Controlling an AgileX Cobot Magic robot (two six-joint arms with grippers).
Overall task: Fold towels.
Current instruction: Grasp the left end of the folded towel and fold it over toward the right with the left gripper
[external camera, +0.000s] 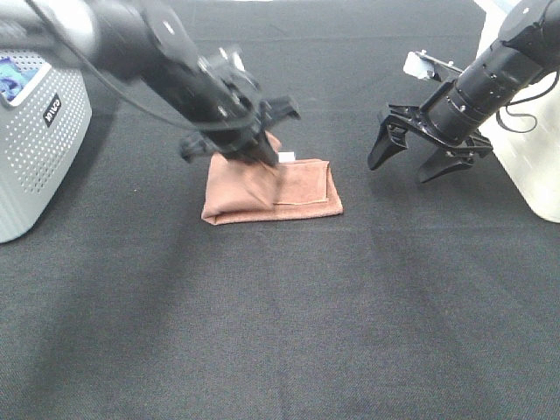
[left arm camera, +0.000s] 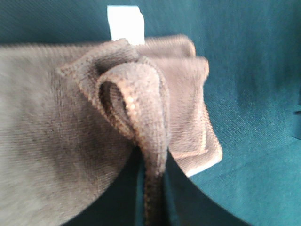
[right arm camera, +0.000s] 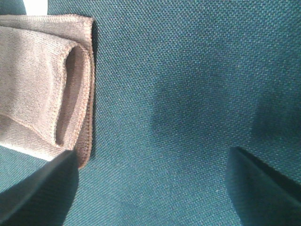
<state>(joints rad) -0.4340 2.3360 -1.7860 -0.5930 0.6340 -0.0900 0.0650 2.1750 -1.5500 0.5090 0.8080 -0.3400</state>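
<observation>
Found the towel (external camera: 289, 197) already folded into a small rectangle on the worktop (external camera: 280, 332); judged probably one fold left, with the left claw (external camera: 267, 162) pinching a raised hem and the right claw (external camera: 404, 166) spread, empty, nearby

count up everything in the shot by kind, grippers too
brown towel: 1
grippers: 2 (left gripper, right gripper)
grey perforated box: 1
white container: 1
total: 5
</observation>
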